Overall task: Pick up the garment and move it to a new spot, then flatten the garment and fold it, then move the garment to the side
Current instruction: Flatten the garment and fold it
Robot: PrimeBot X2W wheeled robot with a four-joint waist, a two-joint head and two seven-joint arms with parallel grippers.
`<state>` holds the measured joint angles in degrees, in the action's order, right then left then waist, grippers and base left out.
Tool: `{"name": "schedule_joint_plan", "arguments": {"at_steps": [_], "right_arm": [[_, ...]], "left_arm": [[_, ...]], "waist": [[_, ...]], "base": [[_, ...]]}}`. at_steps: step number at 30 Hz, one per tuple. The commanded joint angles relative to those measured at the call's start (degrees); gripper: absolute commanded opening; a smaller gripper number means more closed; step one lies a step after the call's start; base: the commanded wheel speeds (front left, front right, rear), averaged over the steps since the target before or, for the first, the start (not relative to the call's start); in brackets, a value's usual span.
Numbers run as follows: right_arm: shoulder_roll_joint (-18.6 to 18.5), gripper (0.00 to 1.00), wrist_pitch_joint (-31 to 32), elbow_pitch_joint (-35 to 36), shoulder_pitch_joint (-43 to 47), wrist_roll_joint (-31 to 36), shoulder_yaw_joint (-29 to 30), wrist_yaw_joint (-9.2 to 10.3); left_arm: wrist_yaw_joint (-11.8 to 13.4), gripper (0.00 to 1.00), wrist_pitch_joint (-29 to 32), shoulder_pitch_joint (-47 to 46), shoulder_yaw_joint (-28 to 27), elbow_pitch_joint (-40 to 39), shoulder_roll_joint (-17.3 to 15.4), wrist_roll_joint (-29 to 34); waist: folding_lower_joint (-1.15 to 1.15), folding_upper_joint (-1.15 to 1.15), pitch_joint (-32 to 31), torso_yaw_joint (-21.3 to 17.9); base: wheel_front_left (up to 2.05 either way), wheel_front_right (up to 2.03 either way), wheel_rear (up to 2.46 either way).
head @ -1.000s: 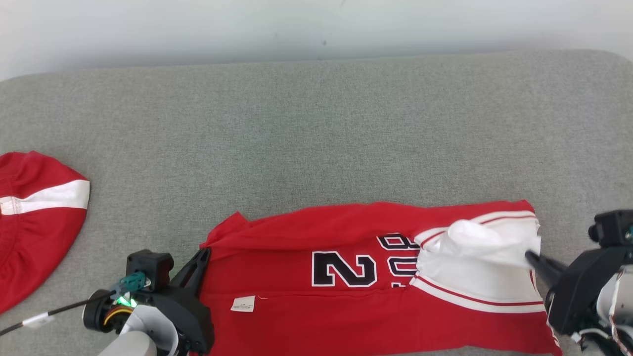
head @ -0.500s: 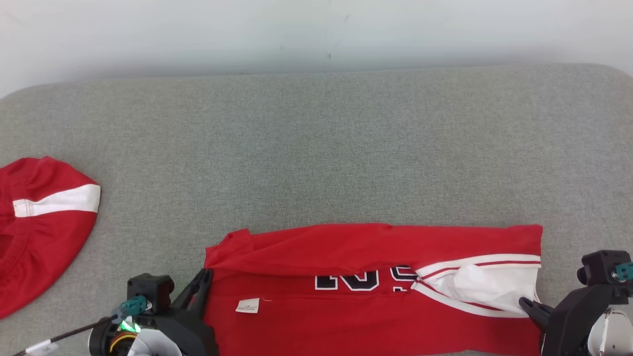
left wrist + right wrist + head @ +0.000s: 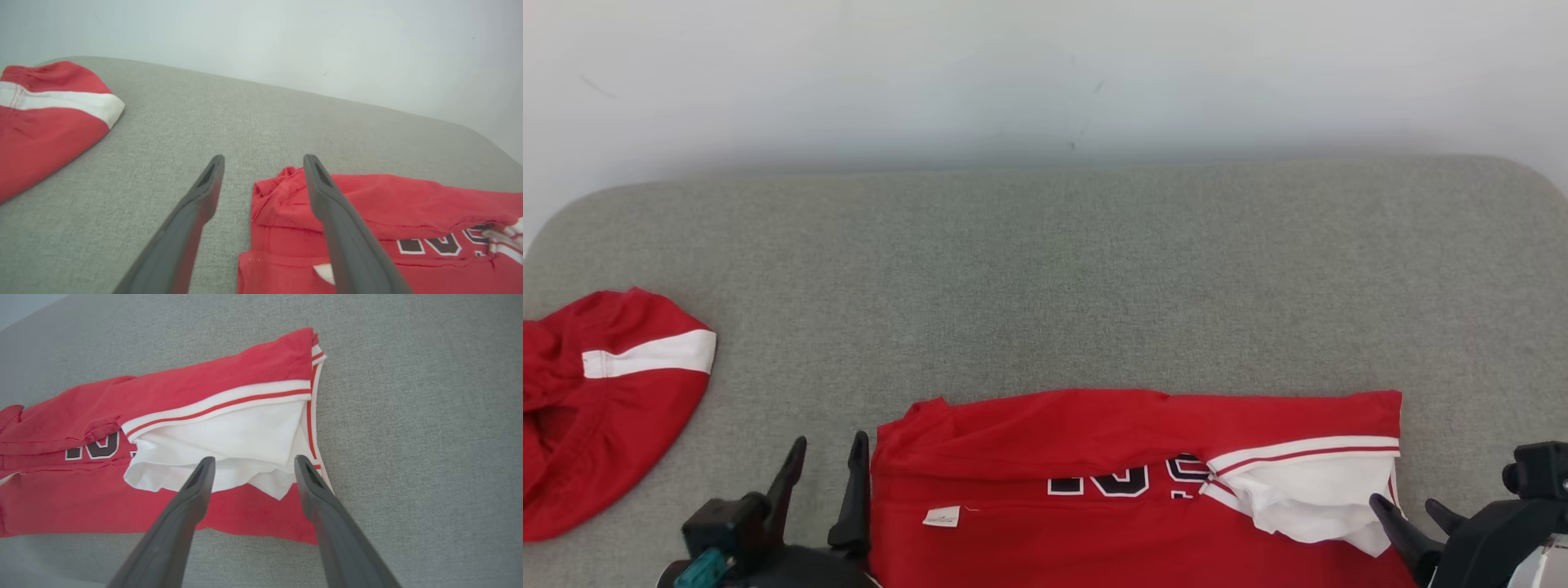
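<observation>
Garment (image 3: pixel 1135 425), a red white-trimmed jersey folded lengthwise, lies long-axis left-right between left gripper (image 3: pixel 830 441) and right gripper (image 3: pixel 1405 503), 1 at each end, both jaws parted, empty.

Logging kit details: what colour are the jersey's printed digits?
The digits are black, outlined white; head view shows them best.

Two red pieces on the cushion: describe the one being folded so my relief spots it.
On the grey cushion, look along the near edge, between the left gripper and right gripper. The jersey lies there as a long red strip. Unlike the red piece at far left, it shows black numerals and white lining.
</observation>
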<state>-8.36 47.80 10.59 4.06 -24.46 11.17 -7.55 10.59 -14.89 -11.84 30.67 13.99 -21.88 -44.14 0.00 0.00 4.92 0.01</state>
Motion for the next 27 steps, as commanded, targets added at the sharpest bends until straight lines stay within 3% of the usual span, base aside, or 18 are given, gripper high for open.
{"name": "schedule_joint_plan", "arguments": {"at_steps": [1,7,13,21,27], "right_arm": [[0.5,1.00,-0.8,0.2,0.7,-0.1,0.5,0.14],[2.9,1.00,-4.1,-1.8,0.0,0.2,3.4,0.14],[3.5,1.00,-6.3,-7.0,-2.0,1.6,5.4,0.14],[1.6,1.00,-10.1,-16.0,-6.9,1.5,6.5,0.14],[1.1,1.00,-10.2,-20.5,-9.9,2.2,6.8,0.14]], "left_arm": [[-0.1,1.00,-0.3,1.8,-1.6,-1.4,1.0,1.8],[-2.3,1.00,-0.3,11.0,-16.1,-9.9,7.9,14.3],[-8.2,1.00,-0.3,16.6,-25.0,-13.4,13.3,24.1],[-15.2,1.00,-0.3,19.7,-30.6,-13.8,17.7,31.5],[-16.6,1.00,-0.3,19.6,-31.1,-12.9,18.5,32.9]], "waist": [[0.00,0.00,-1.2,0.7],[0.00,0.00,-2.5,1.3],[0.00,0.00,-3.1,1.4],[0.00,0.00,-2.5,1.8],[0.00,0.00,-1.8,2.1]], "base": [[0.00,0.00,0.00],[0.00,0.00,0.00],[0.00,0.00,0.00],[0.00,0.00,0.00],[0.00,0.00,0.00]]}}
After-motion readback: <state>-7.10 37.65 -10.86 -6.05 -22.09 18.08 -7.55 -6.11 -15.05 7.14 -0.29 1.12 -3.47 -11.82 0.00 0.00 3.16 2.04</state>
